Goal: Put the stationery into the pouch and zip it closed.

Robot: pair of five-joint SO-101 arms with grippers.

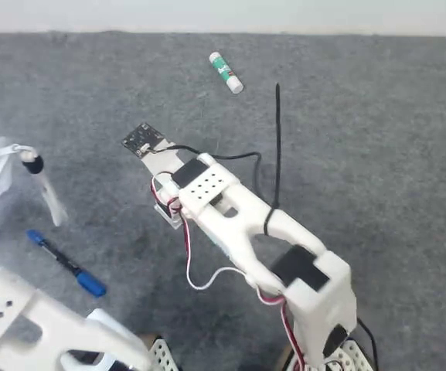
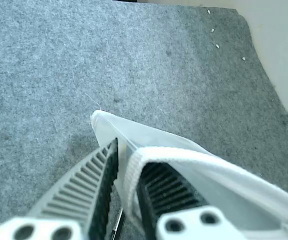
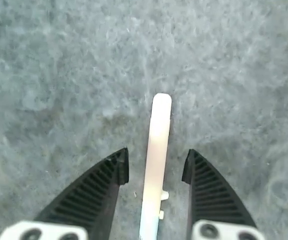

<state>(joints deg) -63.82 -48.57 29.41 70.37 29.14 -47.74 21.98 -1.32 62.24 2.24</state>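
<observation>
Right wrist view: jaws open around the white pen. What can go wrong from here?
1. The white pen lies flat on the carpet inside the open right gripper; closing may roll it or snag the pile.
2. The left gripper pinches only the edge of the pouch; it may slip or sag, narrowing the mouth.
3. The glue stick lies far across from the pouch: long carry.

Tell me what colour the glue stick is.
White with a green band; the glue stick shows best in the high view.
</observation>
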